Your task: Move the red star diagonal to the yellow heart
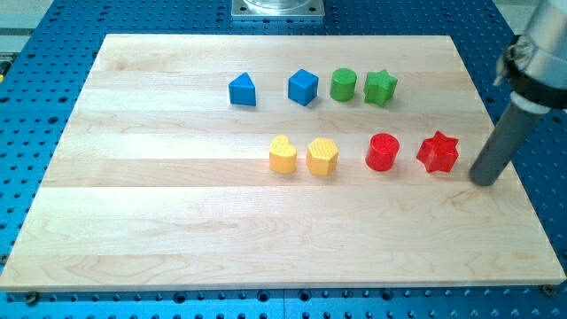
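The wooden board (177, 221) is lying flat on a blue perforated table (35, 106), carrying eight blocks in two rows. The rod is coming in from the view's upper right, and my tip (485, 181) is resting on the board just to the view's right of the red star (438, 152), slightly below its centre, with a small gap showing. No jaws here: the rod is holding nothing and can only push.

The top row is showing a blue block (242, 90), a blue cube (303, 87), a green cylinder (344, 85) and a green star (381, 87). The lower row is showing the yellow heart (283, 155), a yellow block (322, 157), a red cylinder (383, 152) and then the red star at the view's right end.

Handling judgement: the star is looking small, rigid and light, likely sliding easily on smooth wood and prone to spinning if struck on a point. Contact is best made on a notch between points, on the side facing away from the heart. The red cylinder and yellow block are sitting in the direct line, so a path below or above the row is looking safer.
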You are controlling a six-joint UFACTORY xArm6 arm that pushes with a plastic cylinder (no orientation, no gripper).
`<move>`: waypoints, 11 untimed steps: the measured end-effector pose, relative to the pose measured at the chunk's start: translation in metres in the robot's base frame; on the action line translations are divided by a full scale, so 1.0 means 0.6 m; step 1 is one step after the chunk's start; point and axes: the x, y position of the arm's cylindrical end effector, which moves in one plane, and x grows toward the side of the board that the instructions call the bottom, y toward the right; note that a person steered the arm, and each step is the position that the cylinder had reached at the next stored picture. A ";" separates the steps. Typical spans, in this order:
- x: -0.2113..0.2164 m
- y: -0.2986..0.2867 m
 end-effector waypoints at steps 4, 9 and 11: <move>-0.023 -0.098; -0.015 -0.201; 0.070 -0.122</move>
